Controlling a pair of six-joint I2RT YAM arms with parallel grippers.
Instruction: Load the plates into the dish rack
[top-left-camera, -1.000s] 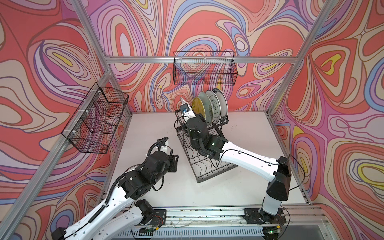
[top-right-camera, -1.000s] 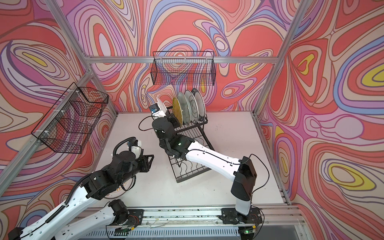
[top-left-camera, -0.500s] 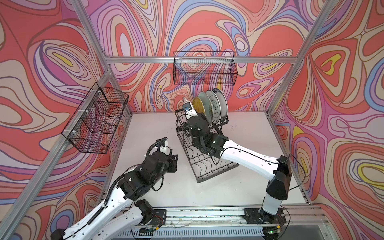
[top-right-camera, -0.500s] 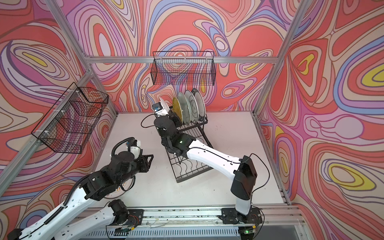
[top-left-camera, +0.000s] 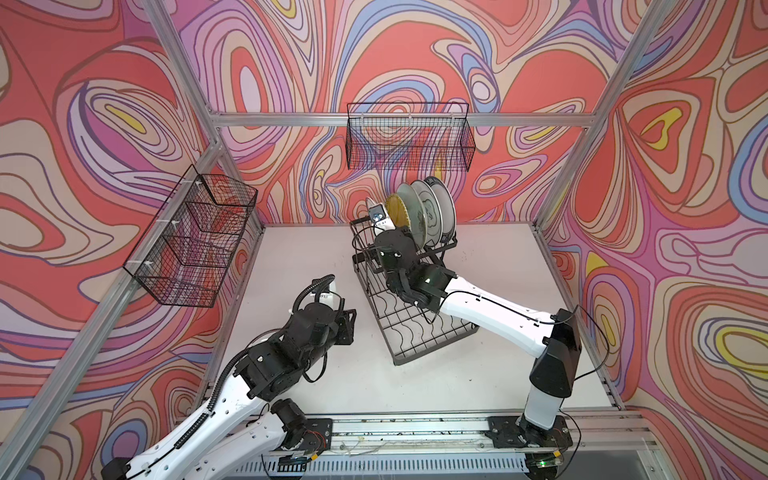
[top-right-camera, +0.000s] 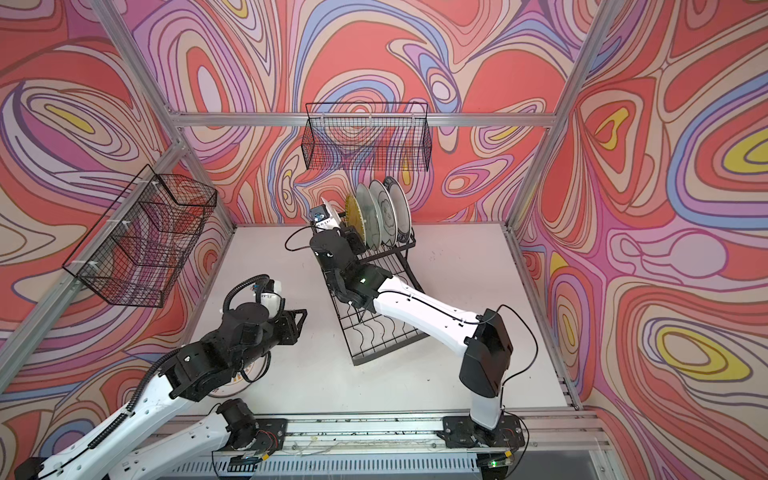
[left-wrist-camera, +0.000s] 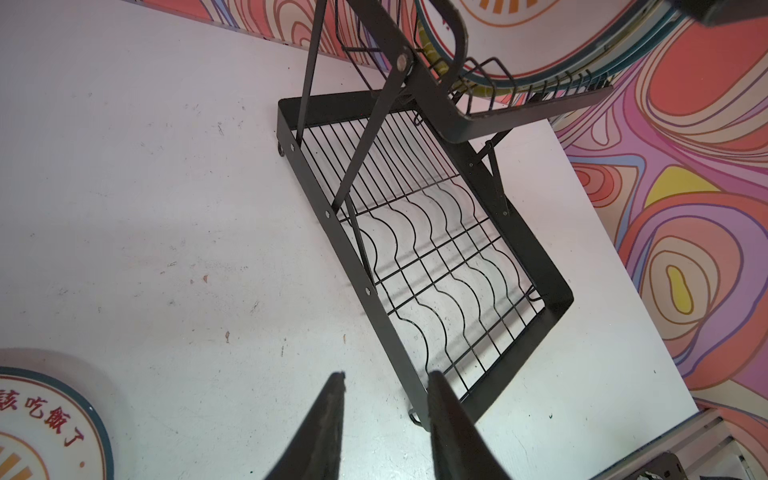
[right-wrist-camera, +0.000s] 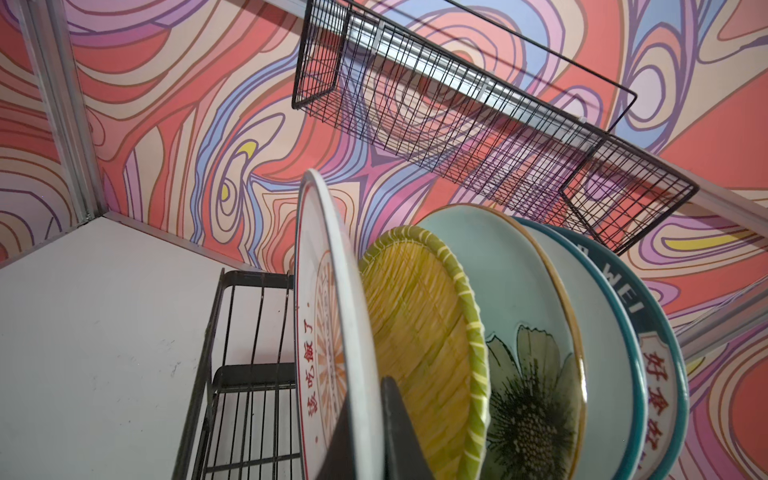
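The black wire dish rack (left-wrist-camera: 540, 253), a low tray of wavy wires under a raised slotted tier, stands toward the back of the white counter (top-left-camera: 311, 249). The tier carries five round plates on edge, side by side. The end one is a white plate with an orange sunburst (right-wrist-camera: 328, 332) ringed by red Chinese characters, and the right jaws are pinched on its rim. Next come a yellow woven-look plate (right-wrist-camera: 419, 332), a pale green plate with a dark flower (right-wrist-camera: 511, 299), a white plate with a teal rim (right-wrist-camera: 598, 332) and a dark-rimmed plate (right-wrist-camera: 648, 324) lettered "WEI" (red characters fill a pale shield below). A sixth plate, the second sunburst plate (left-wrist-camera: 45, 424) reading 該吃飯了, lies flat on the counter by the left arm (top-left-camera: 291, 345). The left jaws are narrowly parted, holding nothing. Two fine-mesh black wire baskets hang on the walls: a long basket (top-left-camera: 409, 137) at the back and a tiered basket (top-left-camera: 195, 241) on the left.
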